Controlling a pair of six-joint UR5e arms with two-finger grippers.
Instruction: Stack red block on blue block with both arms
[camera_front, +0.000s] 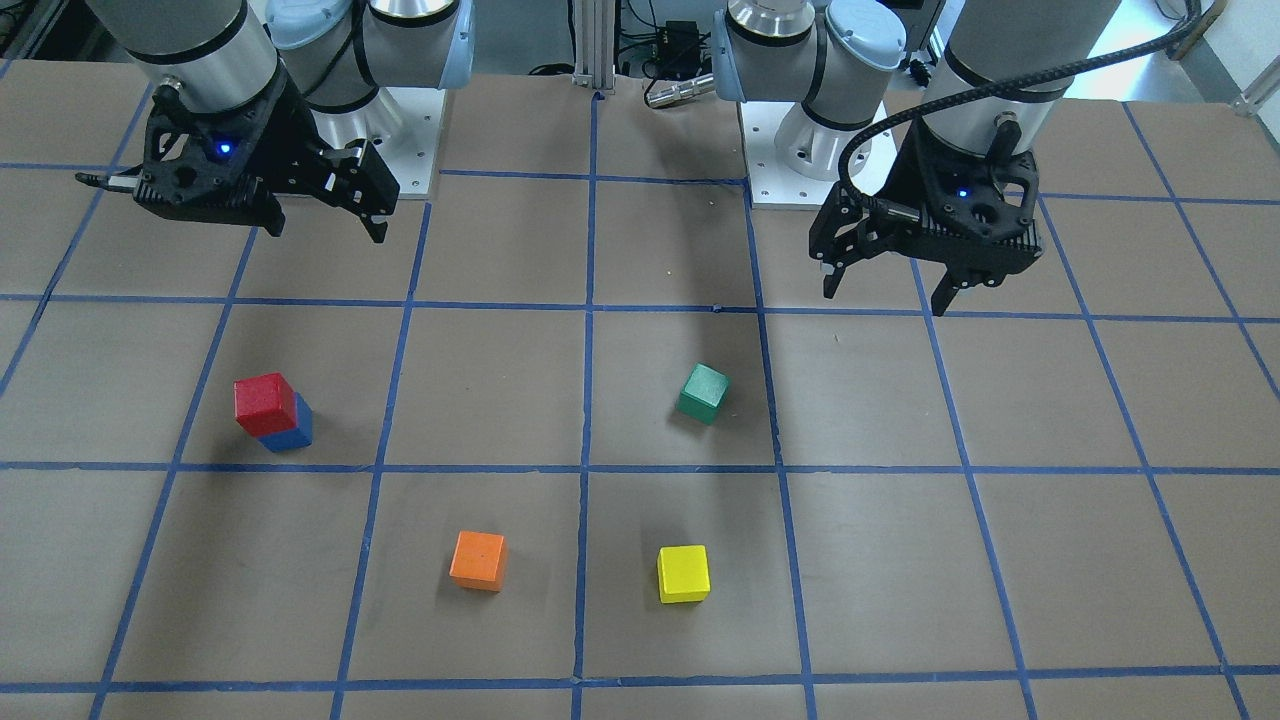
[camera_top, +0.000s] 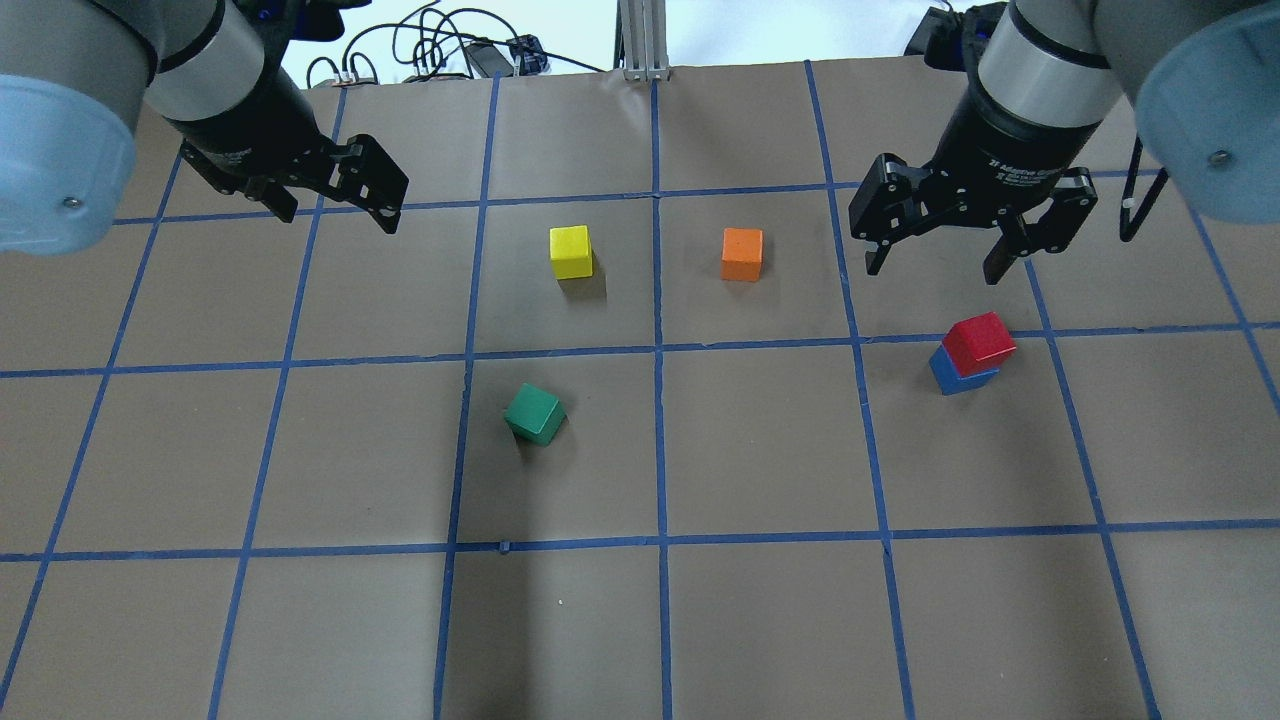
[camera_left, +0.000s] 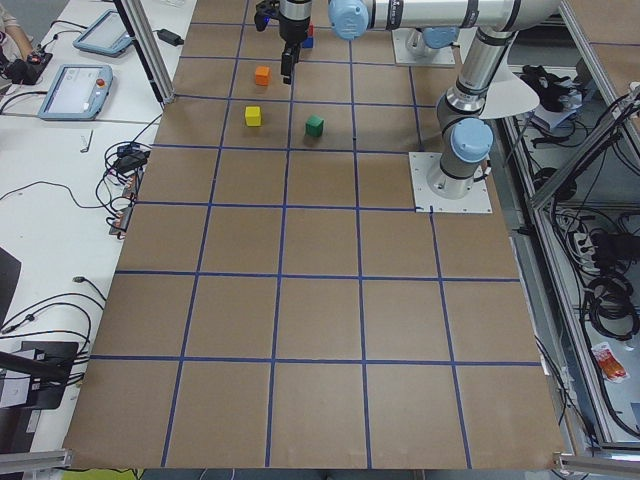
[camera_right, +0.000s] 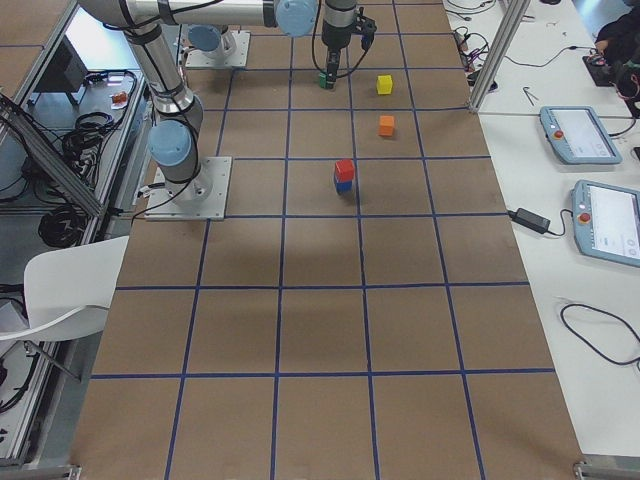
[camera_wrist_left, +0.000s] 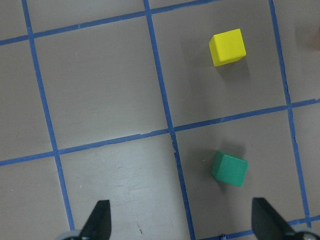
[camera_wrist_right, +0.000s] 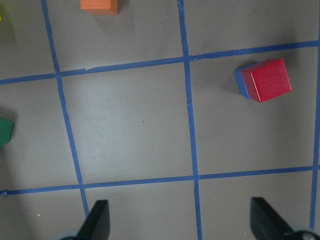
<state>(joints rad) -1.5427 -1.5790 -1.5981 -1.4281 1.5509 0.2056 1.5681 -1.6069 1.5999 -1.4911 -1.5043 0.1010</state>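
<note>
The red block (camera_top: 978, 338) sits atop the blue block (camera_top: 952, 376), at five o'clock from the released right gripper (camera_top: 934, 272) seen overhead; the left gripper (camera_top: 340, 214), also released, is well apart.

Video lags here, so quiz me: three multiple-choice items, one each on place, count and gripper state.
1. Where is the red block? A) on the blue block B) under the blue block C) in a gripper
2. How many blocks sit singly on the table? A) two B) three C) five
3. The right gripper is: A) shut on a block B) open and empty C) touching the table
Answers: 1 A, red sits atop blue; 2 B, the green block, orange block and yellow block stand apart; 3 B, it is spread wide, holding nothing.
</note>
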